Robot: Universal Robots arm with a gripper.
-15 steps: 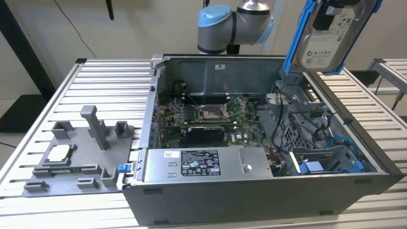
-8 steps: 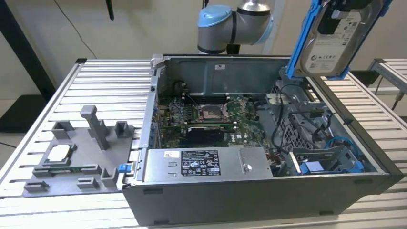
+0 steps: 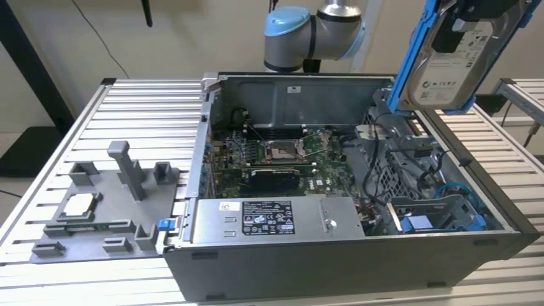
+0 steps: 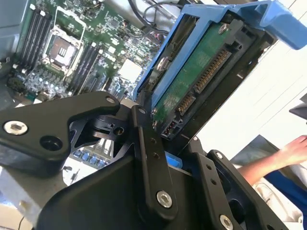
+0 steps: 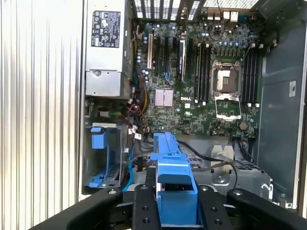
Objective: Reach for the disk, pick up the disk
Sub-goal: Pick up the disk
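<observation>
Disk (image 3: pixel 448 60): one, flat silver-grey metal w/ white label and blue plastic bracket, clamped between my gripper (image 5: pixel 176 203) fingers (image 4: pixel 152 160), jaws closed on its bracket. It hangs upright at 1 o'clock in the exterior view, clear above the open grey case (image 3: pixel 340 268). Inside the case: one green motherboard (image 5: pixel 201 91), one power supply (image 3: pixel 272 220), one blue bay (image 5: pixel 98 160). One small square chip (image 3: pixel 78 205) lies on the grey fixture (image 3: pixel 111 220) at 8 o'clock.

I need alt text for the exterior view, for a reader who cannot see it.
A robot arm holds the disk, in its blue bracket, raised above an open computer case on a slatted metal table. To the exterior view's left of the case lies a grey fixture.
</observation>
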